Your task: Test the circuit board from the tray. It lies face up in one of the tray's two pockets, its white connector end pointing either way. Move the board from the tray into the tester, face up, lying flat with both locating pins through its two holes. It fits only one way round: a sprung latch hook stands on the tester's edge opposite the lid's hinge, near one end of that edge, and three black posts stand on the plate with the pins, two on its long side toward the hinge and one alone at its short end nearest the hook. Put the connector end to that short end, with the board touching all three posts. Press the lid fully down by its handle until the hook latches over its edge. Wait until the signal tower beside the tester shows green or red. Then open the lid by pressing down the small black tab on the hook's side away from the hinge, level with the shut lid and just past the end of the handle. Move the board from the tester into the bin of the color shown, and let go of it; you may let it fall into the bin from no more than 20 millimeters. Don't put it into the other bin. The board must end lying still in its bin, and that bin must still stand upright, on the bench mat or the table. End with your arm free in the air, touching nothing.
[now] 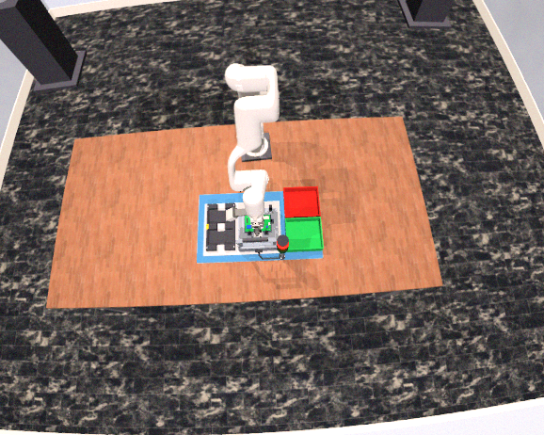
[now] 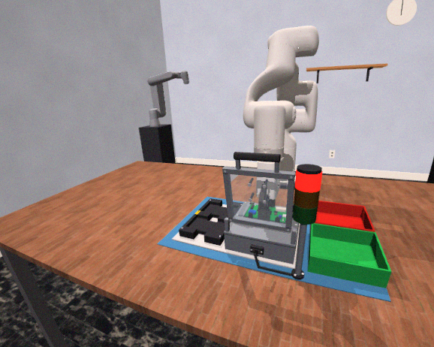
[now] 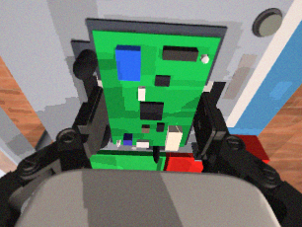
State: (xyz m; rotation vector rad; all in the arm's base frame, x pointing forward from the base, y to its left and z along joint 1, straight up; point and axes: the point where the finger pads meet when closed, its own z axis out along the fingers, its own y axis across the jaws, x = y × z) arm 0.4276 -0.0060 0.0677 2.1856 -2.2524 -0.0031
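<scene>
The green circuit board (image 3: 153,89) lies face up on the plate of the grey tester (image 2: 261,233); it also shows in the overhead view (image 1: 257,224). Its white connector (image 3: 174,138) is at the end nearest the wrist camera. The clear lid (image 2: 257,195) stands upright and open, with its black handle (image 2: 257,156) on top. My gripper (image 3: 151,103) reaches down into the tester, with one finger against each long edge of the board, shut on it. The signal tower (image 2: 307,195) shows red on its top segment.
The red bin (image 1: 302,201) and the green bin (image 1: 304,233) stand right of the tester, both empty. The black tray (image 1: 220,226) lies on the left of the blue mat, its pockets empty. A cable runs from the tester's front to the tower base.
</scene>
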